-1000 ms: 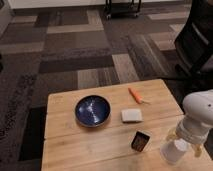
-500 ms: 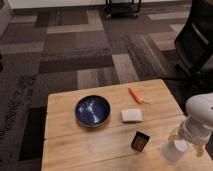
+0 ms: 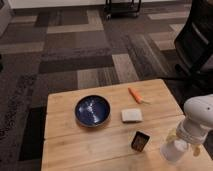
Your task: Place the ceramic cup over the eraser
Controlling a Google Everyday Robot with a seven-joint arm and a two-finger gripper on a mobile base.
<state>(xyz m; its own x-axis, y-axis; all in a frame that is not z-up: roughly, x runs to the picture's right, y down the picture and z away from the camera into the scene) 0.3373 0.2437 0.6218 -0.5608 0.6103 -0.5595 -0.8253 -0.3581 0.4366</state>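
The white ceramic cup (image 3: 173,150) is at the table's front right, under my gripper (image 3: 183,142). The yellowish fingers (image 3: 172,135) stand on either side of the cup and are closing on it. My white arm (image 3: 200,116) comes in from the right edge above it. The eraser (image 3: 140,141), a small dark block with a brownish face, stands on the table just left of the cup, apart from it.
On the wooden table (image 3: 75,145) are a dark blue bowl (image 3: 92,110) at the left middle, a flat white block (image 3: 131,115) and an orange carrot-like piece (image 3: 136,95) behind it. A black office chair (image 3: 197,40) stands at the far right on the carpet.
The arm has shifted only slightly, a little lower. The cup stays at about the same spot in the gripper. The eraser and other objects have not moved.
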